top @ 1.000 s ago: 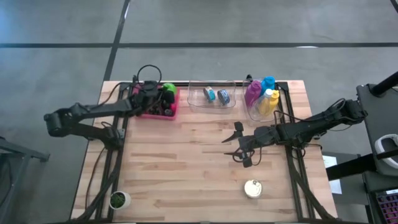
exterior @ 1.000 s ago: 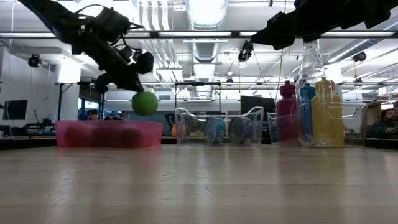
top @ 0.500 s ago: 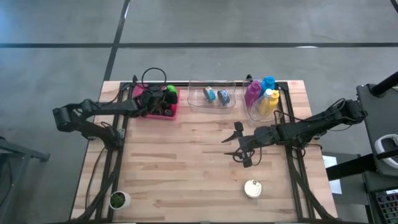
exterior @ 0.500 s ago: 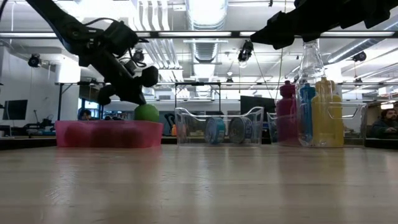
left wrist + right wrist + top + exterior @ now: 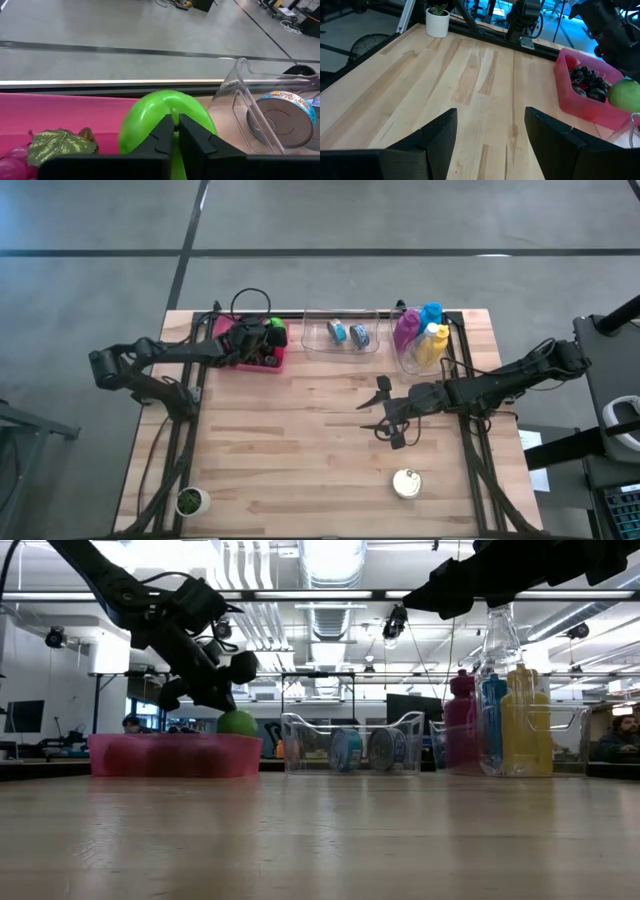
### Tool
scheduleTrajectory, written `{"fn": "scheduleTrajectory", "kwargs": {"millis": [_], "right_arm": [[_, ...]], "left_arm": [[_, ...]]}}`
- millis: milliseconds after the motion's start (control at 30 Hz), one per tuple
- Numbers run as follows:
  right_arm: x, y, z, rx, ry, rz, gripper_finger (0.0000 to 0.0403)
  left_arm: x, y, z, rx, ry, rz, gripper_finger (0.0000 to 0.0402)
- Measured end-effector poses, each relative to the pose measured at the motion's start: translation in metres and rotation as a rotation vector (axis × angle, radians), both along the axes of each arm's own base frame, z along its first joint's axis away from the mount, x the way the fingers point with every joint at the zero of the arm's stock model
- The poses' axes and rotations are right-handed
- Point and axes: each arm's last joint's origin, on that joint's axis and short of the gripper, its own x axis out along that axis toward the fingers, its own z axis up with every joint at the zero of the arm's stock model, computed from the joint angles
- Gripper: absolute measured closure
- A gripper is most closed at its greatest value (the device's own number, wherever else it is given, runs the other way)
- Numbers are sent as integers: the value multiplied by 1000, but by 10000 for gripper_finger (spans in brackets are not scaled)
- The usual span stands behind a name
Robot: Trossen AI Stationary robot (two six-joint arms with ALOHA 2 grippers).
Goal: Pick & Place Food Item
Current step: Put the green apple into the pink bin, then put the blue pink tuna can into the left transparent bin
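1. High view: my left gripper (image 5: 262,337) sits over the pink bin (image 5: 232,360) at the table's back edge, on the green apple (image 5: 274,332). My right gripper (image 5: 383,412) waits mid-table, fingers spread.
2. Low view: apple (image 5: 237,722) sits at the bin's (image 5: 175,755) rim, my left gripper (image 5: 222,700) just above.
3. Left wrist: my fingers (image 5: 161,137) are nearly together, pinching the apple's (image 5: 145,120) top.
4. Right wrist: open fingers (image 5: 440,132), nothing between them.
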Motion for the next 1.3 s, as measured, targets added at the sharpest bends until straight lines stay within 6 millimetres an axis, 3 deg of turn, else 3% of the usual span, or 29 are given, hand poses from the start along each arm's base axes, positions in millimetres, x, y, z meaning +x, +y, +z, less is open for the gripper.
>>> {"fn": "scheduleTrajectory", "kwargs": {"millis": [367,533,767,1000,1300], "right_arm": [[0,0,0,2,0,-1,175],[0,0,0,1,5,-1,174],[0,0,-1,-12,6,4,175],[-4,2,-1,-35,50,18,174],[-11,16,21,-48,237,-35,174]], "left_arm": [[-1,1,0,-1,-2,7,312],[-1,1,2,8,-1,1,304],[-3,-8,27,76,-9,-181,307],[1,-39,53,144,-71,-401,320],[16,-101,61,242,-39,-697,393]]}}
